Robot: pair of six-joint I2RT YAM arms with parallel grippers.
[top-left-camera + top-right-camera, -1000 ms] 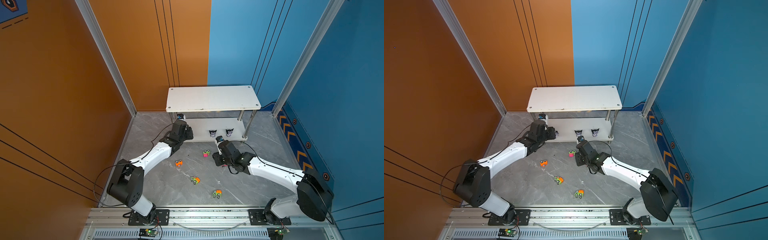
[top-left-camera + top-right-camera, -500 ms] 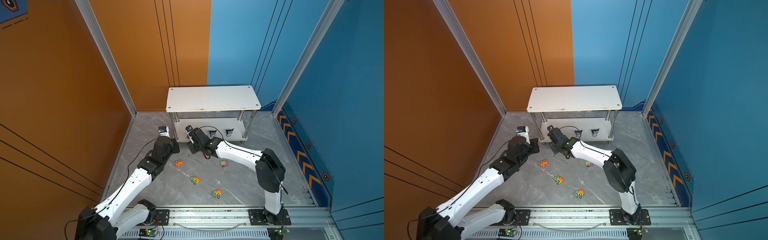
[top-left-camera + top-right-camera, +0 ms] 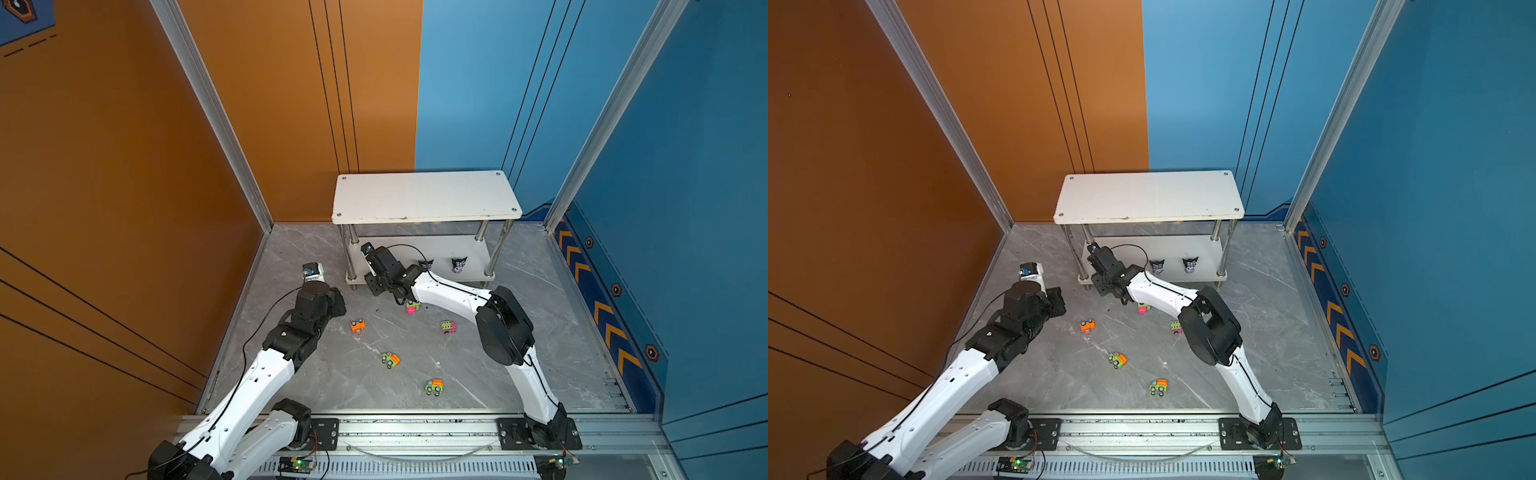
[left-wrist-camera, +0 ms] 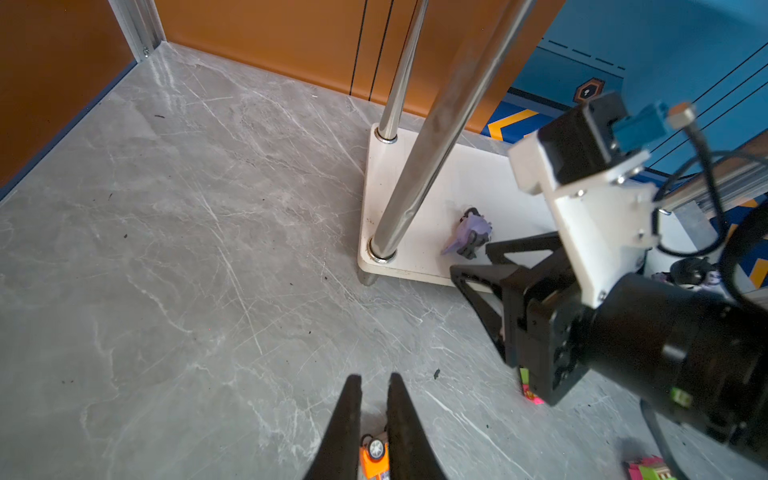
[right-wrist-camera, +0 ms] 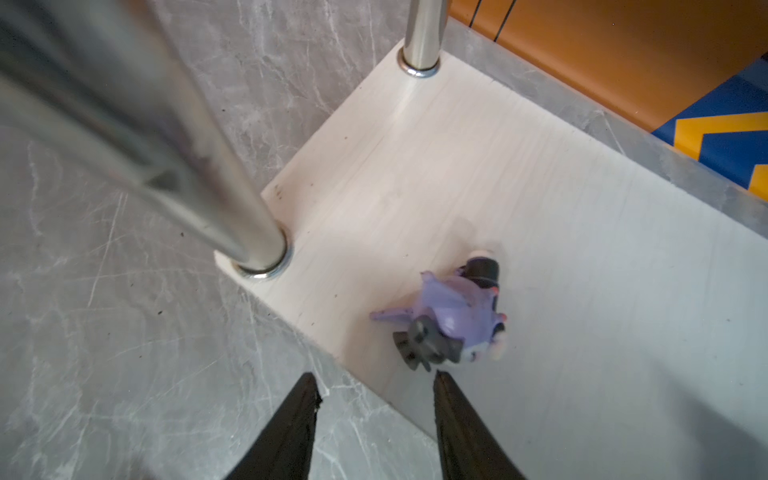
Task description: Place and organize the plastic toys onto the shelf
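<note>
Purple plastic toy figurine (image 5: 457, 316) lies tipped on the lower tier of the shelf (image 5: 540, 187), just beyond the spread, empty fingers of the right gripper (image 5: 376, 386); the left gripper (image 4: 372, 378), fingers nearly closed, hangs near an orange car (image 4: 374, 453) on the floor (image 4: 166, 249).

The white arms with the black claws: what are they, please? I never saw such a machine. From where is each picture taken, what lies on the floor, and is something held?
They are two robot arms, each ending in a two-fingered gripper. Two pictures look down from above; two come from cameras on the wrists. Five toy cars lie on the grey floor. Two figurines stand on the lower board of the shelf; a third figurine lies there. The left gripper is nearly shut, the right gripper open; neither holds anything.
</note>
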